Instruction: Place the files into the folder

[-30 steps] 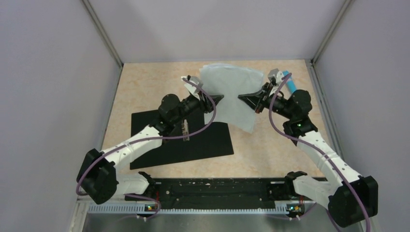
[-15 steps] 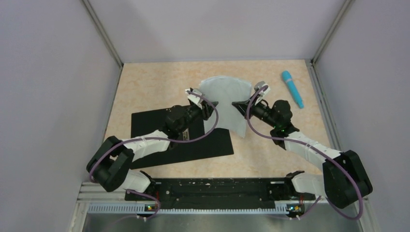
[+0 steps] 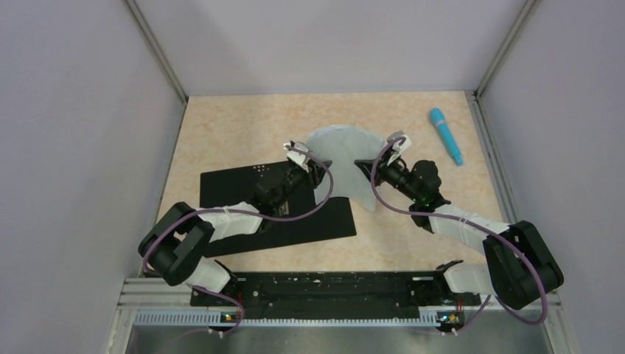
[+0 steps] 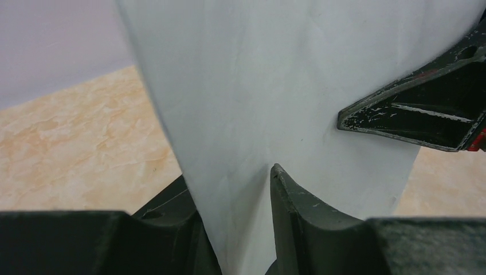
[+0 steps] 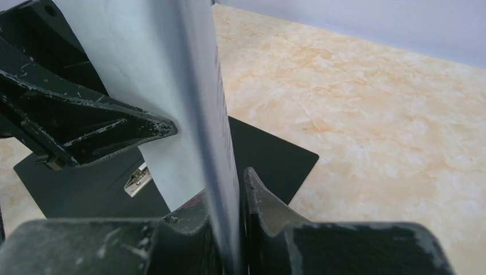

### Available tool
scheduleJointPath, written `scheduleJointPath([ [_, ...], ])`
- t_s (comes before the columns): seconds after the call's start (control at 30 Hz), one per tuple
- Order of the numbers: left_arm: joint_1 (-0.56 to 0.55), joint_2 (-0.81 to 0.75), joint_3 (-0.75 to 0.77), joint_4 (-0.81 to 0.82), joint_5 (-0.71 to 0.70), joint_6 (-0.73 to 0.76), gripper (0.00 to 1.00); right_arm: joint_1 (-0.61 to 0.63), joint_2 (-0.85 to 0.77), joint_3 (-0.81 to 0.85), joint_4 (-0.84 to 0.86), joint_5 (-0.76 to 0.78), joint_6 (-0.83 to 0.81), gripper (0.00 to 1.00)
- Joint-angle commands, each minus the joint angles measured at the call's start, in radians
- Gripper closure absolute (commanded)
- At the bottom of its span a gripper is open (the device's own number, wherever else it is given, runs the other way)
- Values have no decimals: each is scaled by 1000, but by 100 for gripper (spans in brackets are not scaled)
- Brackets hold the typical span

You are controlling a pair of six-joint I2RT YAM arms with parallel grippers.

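The files (image 3: 346, 158) are thin white sheets held upright and bowed between both grippers, at the right end of the open folder. My left gripper (image 3: 325, 164) is shut on their left edge; the sheets fill the left wrist view (image 4: 275, 91). My right gripper (image 3: 360, 163) is shut on their right edge, seen edge-on in the right wrist view (image 5: 215, 114). The folder (image 3: 243, 192) lies open, black inside up, with its metal clip (image 5: 137, 178) partly under my left arm. The lower corner of the files hangs over the folder's right edge.
A light-blue pen-like stick (image 3: 447, 136) lies at the far right of the beige table (image 3: 221, 133). Grey walls close in the table on three sides. The arm bases stand on a black rail (image 3: 324, 291) at the near edge.
Both grippers moved down and toward the near edge, carrying the files along. The sheets bowed more and now hang lower over the folder's right end. The right arm uncovered the blue stick.
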Motion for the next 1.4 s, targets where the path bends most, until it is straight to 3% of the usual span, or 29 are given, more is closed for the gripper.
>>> scheduleJointPath([
  [0.0,-10,-15,7,46,23,12,61,11,-19,17,31,4,11,82],
  [0.4,-21,-9,18,6,62,8,56,11,-97,-76,31,7,42,55],
  [0.6,-23,-4,23,-3,68,5,56,11,-126,-100,30,17,50,50],
  [0.73,-24,2,38,-21,84,3,60,10,-126,-111,38,15,55,50],
  [0.8,-23,9,45,-23,90,0,68,11,-122,-109,42,8,58,51],
  [0.9,-24,21,57,-27,101,-4,81,10,-119,-107,46,3,62,59],
  [1.0,-23,22,75,-33,102,-11,97,10,-122,-88,39,-13,67,76],
  [1.07,-24,1,100,-86,121,-11,100,11,-134,-60,5,-26,70,80],
  [1.13,-22,-40,136,-178,145,7,100,11,-159,-20,-56,-45,65,79],
  [1.37,-2,-248,365,-687,206,57,100,9,-270,149,-295,-135,28,60],
])
